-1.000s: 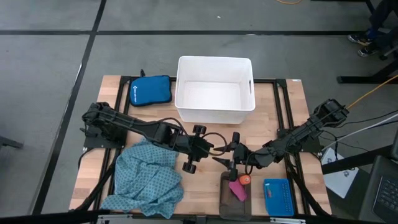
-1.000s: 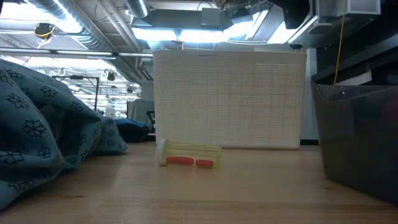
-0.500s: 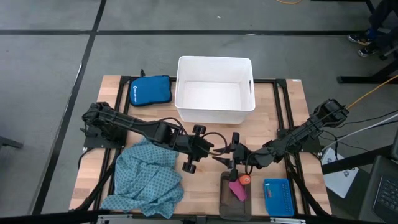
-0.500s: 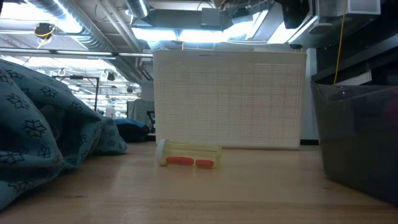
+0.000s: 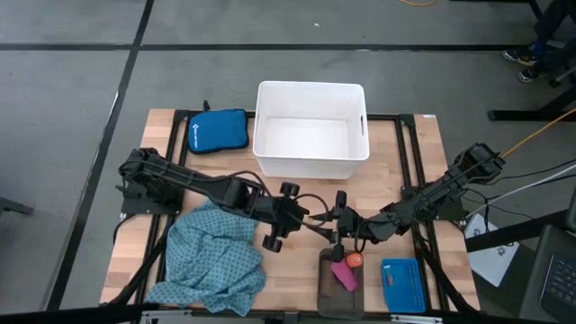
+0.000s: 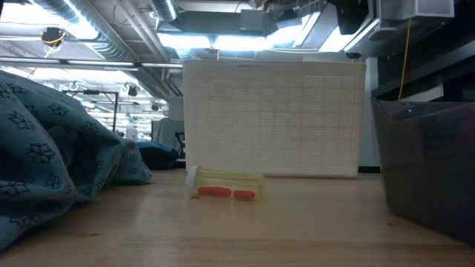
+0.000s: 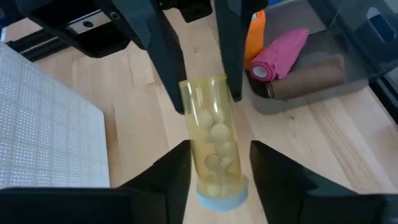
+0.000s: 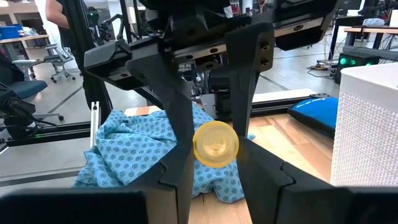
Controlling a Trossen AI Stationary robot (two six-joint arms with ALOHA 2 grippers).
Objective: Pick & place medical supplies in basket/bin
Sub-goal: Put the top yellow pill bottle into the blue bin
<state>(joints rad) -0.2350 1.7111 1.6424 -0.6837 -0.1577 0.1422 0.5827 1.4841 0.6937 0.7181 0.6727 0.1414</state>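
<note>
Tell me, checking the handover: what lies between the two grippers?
A yellow vial of pale balls, spanning left gripper to right gripper; the left wrist view shows it.

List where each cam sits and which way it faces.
High: overhead, straight down on table; both arms show.
Low: at tabletop height, facing white tub; part of a gripper shows at the top edge.
Left wrist: on left gripper, faces across yellow vial to right gripper; own fingers show.
Right wrist: faces the vial's end, teal cloth behind; own fingers show.
Shared: both wrist views see that vial.
</note>
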